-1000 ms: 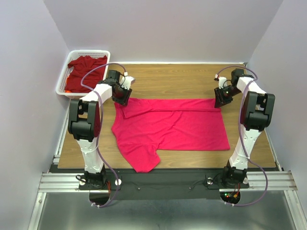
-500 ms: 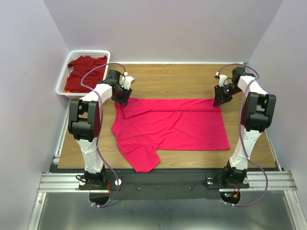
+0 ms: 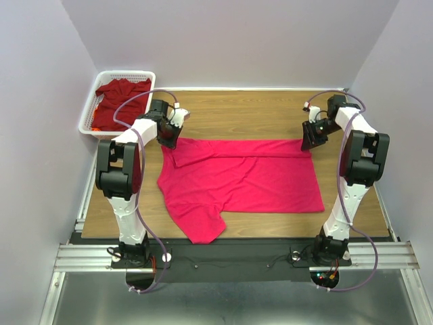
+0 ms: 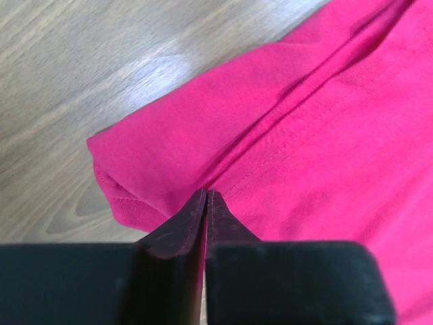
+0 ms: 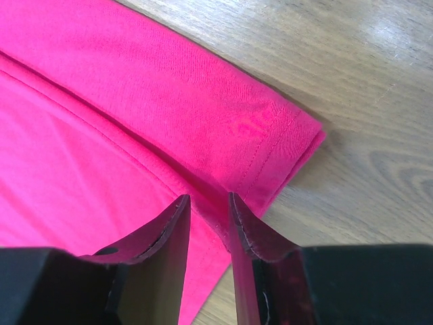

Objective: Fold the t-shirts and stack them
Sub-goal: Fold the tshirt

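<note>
Table point(image 3: 243, 108) is taking up most of the top view. The bright pink t-shirt point(image 3: 250, 179) is lying across its middle, partly folded, with one sleeve hanging toward the bottom edge of the frame.

The white mesh basket point(image 3: 86, 116) is sitting in the upper left corner, and the maroon t-shirt point(image 3: 118, 95) is bunched up inside it.

Left gripper point(image 3: 168, 135) is sitting over the pink shirt's upper left corner. In the left wrist view its fingers point(image 4: 183, 223) are pressing flat together, tips point(image 4: 205, 193) touching the cloth at a crease. No fabric is showing between them, so I can't tell if any is pinched.

Right gripper point(image 3: 312, 141) is sitting at the shirt's upper right corner. In the right wrist view its jaws are standing slightly apart with a narrow gap point(image 5: 208, 198), straddling a stitched hem line near the folded corner. Pink cloth is showing through the gap, and nothing is gripped.
</note>
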### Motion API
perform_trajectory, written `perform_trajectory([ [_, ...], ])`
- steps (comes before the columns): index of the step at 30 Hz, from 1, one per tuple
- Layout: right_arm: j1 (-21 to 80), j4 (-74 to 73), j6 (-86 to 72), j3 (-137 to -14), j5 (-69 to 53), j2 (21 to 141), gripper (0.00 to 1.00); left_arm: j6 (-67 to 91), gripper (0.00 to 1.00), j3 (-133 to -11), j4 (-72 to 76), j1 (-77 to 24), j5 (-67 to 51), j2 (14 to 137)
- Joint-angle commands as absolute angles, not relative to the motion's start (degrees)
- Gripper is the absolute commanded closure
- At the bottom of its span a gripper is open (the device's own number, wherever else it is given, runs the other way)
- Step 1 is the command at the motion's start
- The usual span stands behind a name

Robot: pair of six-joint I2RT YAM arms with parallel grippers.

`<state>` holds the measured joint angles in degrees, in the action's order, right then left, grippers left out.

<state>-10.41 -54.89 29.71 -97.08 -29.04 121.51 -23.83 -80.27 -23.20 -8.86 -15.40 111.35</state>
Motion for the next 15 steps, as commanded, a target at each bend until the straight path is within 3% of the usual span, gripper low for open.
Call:
perform_trajectory([
  [1, -10.28, -55.37, 29.36, -99.58, -29.53, 118.83, 0.65, -24.79, 0.96, -79.63, -24.34, -8.53, -18.89, 106.53],
  [2, -10.28, -55.46, 29.27, -99.67, -29.53, 118.92, 0.65, -24.87, 1.0, -79.37, -24.52, -8.53, -19.16, 106.0],
  [15, -10.28, -55.55, 29.18, -97.91, -29.36, 116.81, 0.66, -32.68, 1.0, -70.24, -28.39, -14.32, -27.42, 95.37],
])
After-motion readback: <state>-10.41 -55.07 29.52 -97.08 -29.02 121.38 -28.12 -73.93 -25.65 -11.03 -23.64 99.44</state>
